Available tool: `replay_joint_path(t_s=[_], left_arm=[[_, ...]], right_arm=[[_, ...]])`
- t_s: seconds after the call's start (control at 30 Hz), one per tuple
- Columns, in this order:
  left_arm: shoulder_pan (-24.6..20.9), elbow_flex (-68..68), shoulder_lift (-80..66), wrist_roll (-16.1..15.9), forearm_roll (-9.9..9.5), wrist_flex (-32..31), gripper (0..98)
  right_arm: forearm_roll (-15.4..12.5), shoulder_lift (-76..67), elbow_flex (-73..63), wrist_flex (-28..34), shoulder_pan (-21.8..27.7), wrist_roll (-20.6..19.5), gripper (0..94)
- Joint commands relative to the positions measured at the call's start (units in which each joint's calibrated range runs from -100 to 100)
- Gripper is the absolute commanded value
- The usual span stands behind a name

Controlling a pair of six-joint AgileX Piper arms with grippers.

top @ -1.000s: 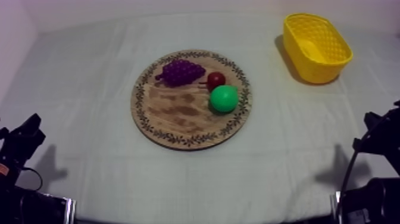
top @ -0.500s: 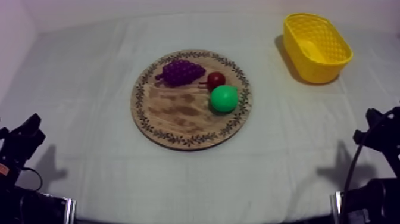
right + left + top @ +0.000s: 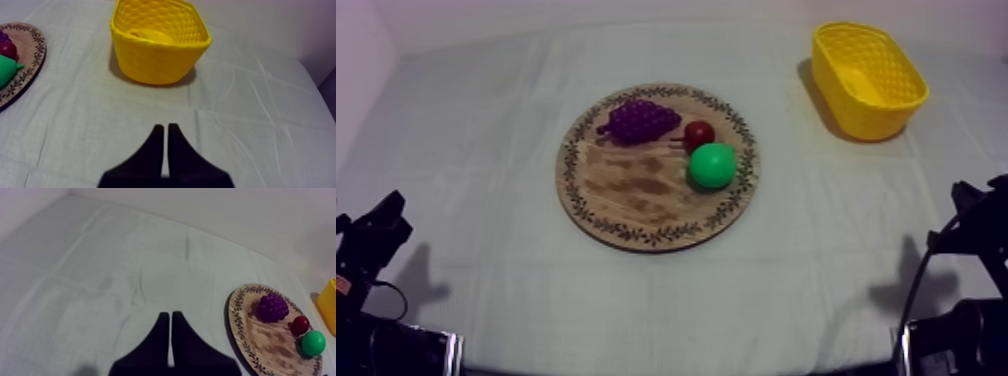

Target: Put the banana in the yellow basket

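Banana [image 3: 147, 36] lies in the basket [image 3: 155, 65], far right corner of the counter [image 3: 260, 110]: likely light, stiff, slick; pinch mid-body. Left tool [image 3: 169, 316], right tool [image 3: 165, 128]: pressed together.

Creased grey-white cloth [image 3: 476, 200] across foreground, pale plain wall [image 3: 225, 208] behind, soft even light, faint shadows on cloth

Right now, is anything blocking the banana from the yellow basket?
Nothing visible does: the banana seems to lie inside the yellow basket already. The wooden board holds grapes, a pear and a small red fruit.
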Motion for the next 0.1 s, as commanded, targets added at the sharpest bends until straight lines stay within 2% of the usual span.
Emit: replay_joint_path(t_s=[0.0, 0.07], left_arm=[[0.00, 0.03, -0.03, -0.01, -0.01, 0.01, 0.1], [0.00, 0.03, -0.03, -0.01, -0.01, 0.01, 0.1]], right_arm=[[0.03, 0.00, 0.05, -0.10, -0.03, -0.09, 0.7], [0.03, 0.00, 0.05, -0.10, -0.03, -0.10, 0.7]])
